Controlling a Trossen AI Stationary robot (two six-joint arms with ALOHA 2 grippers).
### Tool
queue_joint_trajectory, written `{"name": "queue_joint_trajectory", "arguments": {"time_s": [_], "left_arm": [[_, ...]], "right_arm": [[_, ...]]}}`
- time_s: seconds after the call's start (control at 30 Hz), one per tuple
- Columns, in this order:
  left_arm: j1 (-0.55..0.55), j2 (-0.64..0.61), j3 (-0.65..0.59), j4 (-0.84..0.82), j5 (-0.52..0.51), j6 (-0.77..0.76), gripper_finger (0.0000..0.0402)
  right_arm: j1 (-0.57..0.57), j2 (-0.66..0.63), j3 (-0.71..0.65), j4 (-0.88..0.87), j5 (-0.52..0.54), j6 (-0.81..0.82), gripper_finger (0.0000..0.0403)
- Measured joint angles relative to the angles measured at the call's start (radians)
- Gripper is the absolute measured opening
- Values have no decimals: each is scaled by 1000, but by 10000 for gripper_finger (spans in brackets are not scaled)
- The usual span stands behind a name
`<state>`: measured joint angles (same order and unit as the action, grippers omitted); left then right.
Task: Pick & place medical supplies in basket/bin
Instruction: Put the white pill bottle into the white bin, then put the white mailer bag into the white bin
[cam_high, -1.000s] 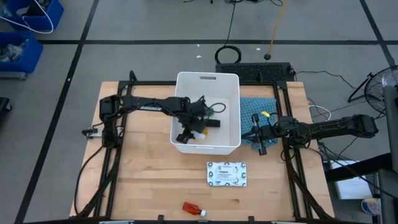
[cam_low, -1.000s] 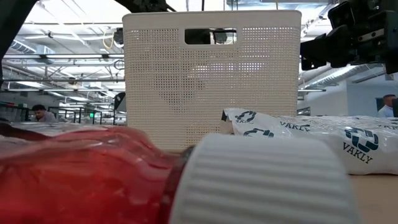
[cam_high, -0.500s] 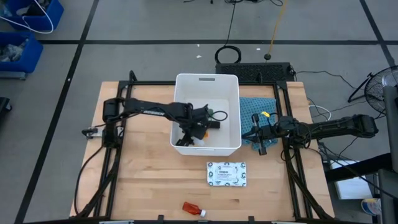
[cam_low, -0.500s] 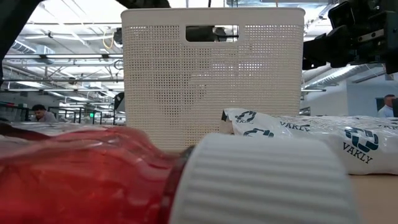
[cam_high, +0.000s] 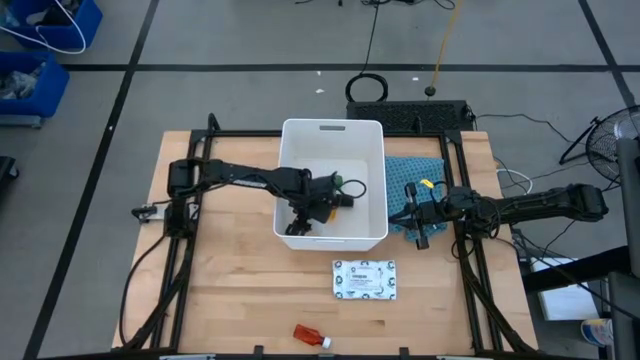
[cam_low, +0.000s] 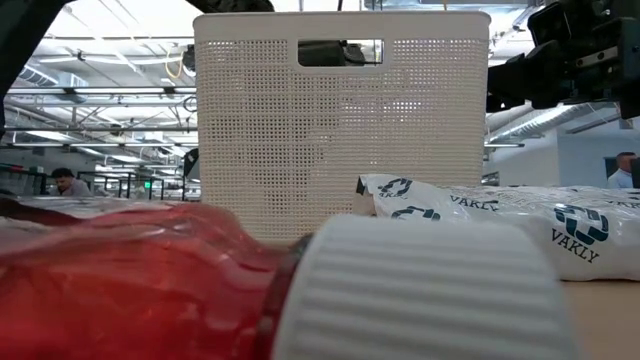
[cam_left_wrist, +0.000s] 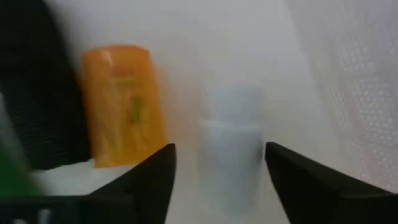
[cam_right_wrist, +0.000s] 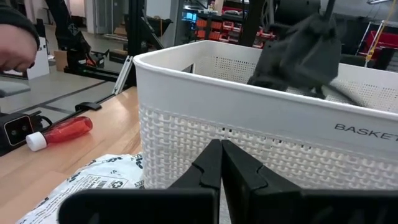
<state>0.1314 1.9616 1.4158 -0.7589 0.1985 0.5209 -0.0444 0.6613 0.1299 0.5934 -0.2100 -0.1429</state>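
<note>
**Right wrist: basket wall close ahead**

Fingers (cam_right_wrist: 211, 168) of the right gripper (cam_right_wrist: 222, 163) pressed together, tips meeting just before the white basket (cam_right_wrist: 249, 118). Perforated wall, solid rim, "BASKET" lettering on the side. Dark left arm (cam_right_wrist: 298, 53) reaching down inside. On the wooden table (cam_right_wrist: 81, 155): red bottle (cam_right_wrist: 62, 132) lying flat, white cap outward; printed white packet (cam_right_wrist: 93, 183) nearer.
</note>
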Motion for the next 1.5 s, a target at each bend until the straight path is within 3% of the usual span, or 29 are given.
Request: {"name": "queue_joint_trajectory", "arguments": {"time_s": [0.23, 0.4, 0.53, 0.73, 0.9, 1.0, 1.23, 1.5], "left_arm": [[-4, -71, 1, 0, -9, 15, 339], [-8, -230, 2, -43, -48, 11, 357], [-9, -425, 0, -90, -52, -7, 327], [11, -727, -114, 30, -63, -36, 216], [50, -963, -347, 258, 10, -73, 93], [72, -1092, -536, 436, -16, -139, 21], [94, -1281, -937, 755, -132, -342, 5], [87, -1293, -1332, 1331, -112, -435, 4]], "right_arm": [[0, 0, 0, 0, 0, -1, 0], [0, 0, 0, 0, 0, 14, 0], [0, 0, 0, -2, 1, 26, 0], [0, 0, 0, -1, 2, 30, 0], [0, 0, 0, -1, 2, 52, 0], [0, 0, 0, -1, 2, 54, 0], [0, 0, 0, -1, 3, 61, 0], [0, 0, 0, 0, 3, 51, 0]]}}
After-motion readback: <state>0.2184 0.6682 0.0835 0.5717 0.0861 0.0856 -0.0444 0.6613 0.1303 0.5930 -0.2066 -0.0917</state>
